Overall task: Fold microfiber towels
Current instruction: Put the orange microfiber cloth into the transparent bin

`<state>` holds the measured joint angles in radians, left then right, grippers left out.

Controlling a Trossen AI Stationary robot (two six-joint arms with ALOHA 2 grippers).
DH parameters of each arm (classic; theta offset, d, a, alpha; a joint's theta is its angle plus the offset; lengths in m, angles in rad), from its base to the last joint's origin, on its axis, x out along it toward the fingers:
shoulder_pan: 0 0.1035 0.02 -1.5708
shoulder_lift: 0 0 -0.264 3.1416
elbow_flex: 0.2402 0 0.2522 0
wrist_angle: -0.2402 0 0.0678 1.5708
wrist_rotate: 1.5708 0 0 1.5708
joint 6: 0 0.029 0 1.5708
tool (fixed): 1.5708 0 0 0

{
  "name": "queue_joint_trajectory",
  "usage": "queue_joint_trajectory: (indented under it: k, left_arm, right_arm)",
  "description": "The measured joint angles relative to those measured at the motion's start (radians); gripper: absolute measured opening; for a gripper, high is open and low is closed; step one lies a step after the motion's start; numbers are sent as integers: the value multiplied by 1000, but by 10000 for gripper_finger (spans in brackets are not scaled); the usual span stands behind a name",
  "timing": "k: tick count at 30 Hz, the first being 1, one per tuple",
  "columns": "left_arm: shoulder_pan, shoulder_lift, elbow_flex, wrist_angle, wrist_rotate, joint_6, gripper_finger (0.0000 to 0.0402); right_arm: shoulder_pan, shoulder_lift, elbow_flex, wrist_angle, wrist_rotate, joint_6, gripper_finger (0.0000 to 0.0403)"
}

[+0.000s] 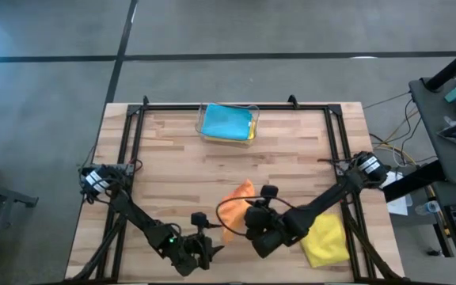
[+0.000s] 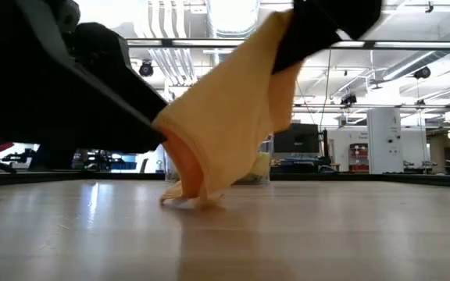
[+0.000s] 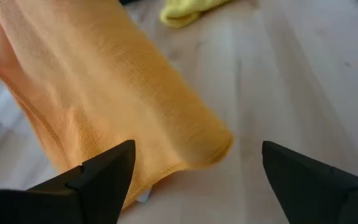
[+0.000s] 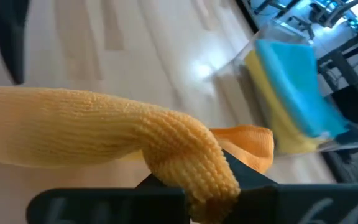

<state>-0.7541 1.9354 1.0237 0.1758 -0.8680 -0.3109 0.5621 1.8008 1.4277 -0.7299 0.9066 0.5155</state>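
Wooden slatted tabletop [image 1: 291, 158], open lab behind. Right gripper [image 1: 253, 224] pinches soft orange microfiber towel [image 1: 238, 207] near front centre, lifting it, 1 corner on wood. Left gripper [image 3: 191, 180] spread, empty, just beside. Light blue towel [image 1: 226, 122] lies in clear plastic bin [image 1: 252, 115]; crumpled yellow towel [image 1: 327, 241] unfolded

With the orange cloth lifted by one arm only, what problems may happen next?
1. The right end effector is shut on a bunched part of the soft orange microfiber towel, not a clean corner, so the fold may turn out crooked.
2. The left end effector is open beside the hanging edge; if it closes badly, it may miss or catch two layers.
3. The towel's lower end drags on the wooden table and may crumple.
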Motion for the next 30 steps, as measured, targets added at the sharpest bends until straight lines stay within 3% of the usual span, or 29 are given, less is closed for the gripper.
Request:
queue_joint_trajectory:
  k: [9,19,25,30]
  left_arm:
    - [-13,0,-10,-2,-219,-97,331]
    - [-5,-1,-134,69,-290,-435,331]
    - [1,33,-163,437,-336,-198,331]
    - [34,65,-161,524,-413,-169,331]
  right_arm:
    - [-92,0,165,-107,-37,-96,8]
    - [-159,0,247,-108,-73,-187,8]
    - [-198,0,266,-105,-77,-201,8]
    - [-215,0,269,-103,-88,-214,8]
